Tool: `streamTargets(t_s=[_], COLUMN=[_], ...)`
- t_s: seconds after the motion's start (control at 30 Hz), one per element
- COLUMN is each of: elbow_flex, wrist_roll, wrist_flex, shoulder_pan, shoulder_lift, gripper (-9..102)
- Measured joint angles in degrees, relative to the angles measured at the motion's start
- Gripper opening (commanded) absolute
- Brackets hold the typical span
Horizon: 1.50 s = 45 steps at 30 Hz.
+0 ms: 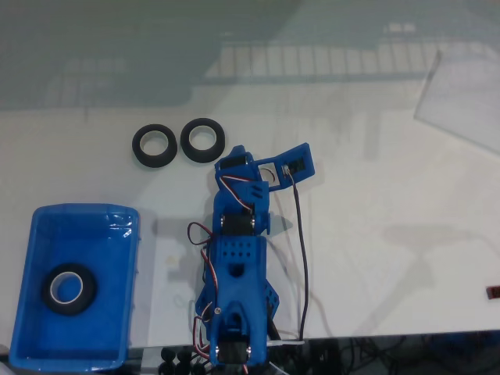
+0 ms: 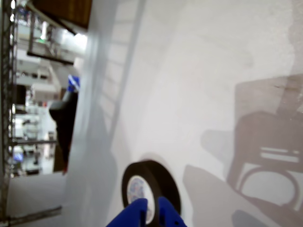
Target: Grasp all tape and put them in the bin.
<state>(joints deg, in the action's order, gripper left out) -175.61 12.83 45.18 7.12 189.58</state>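
Tape rolls number three from my fixed view: two black rings sit side by side in the upper left of centre, one (image 1: 154,146) to the left and one (image 1: 203,140) to the right, nearly touching each other on the white table (image 1: 375,258). The third roll (image 1: 69,288), with a white inner core, lies flat inside the blue bin (image 1: 35,234) at the lower left of the frame. My wrist view gives me something else: a single black roll (image 2: 165,182) standing at the bottom centre of the frame, its pale core facing the camera, and beyond it, along the left edge, a blurred room with shelving and lights.

Around the work area I see a clear sheet (image 1: 461,101) lying at the upper right of the fixed view, a black cable (image 1: 303,250) trailing down from the arm to the bottom edge, and a small dark object (image 1: 494,293) at the right edge.

The blue arm (image 1: 238,273) rises from the bottom centre of the fixed view, and its gripper (image 1: 273,166) sits just right of the right-hand roll, not touching it as far as I can see. The fingers look spread apart there. In the wrist view the blue fingertips (image 2: 137,213) poke up from the bottom edge in front of the roll, with nothing held between them.
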Motion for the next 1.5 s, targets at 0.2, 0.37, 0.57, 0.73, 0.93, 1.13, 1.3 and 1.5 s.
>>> streamTargets(t_s=[0.2, 0.37, 0.57, 0.73, 0.93, 1.13, 1.3, 1.5], elbow_flex=[0.0, 0.0, 0.2, 7.5, 24.6, 40.3, 51.2, 59.8], wrist_roll=[0.6, 3.8, 7.6, 7.2, 5.2, 4.3, 4.1, 4.2], wrist_flex=[0.0, 0.0, -0.4, -0.7, 0.4, 5.8, 12.6, 15.6], shoulder_pan=[0.0, -1.8, -6.9, -9.8, -12.7, -14.9, -15.4, -15.3], shoulder_lift=[0.0, 0.0, -4.6, -20.3, -43.3, -61.7, -74.0, -84.8], gripper=[24, 30, 30, 30, 30, 29, 29, 26])
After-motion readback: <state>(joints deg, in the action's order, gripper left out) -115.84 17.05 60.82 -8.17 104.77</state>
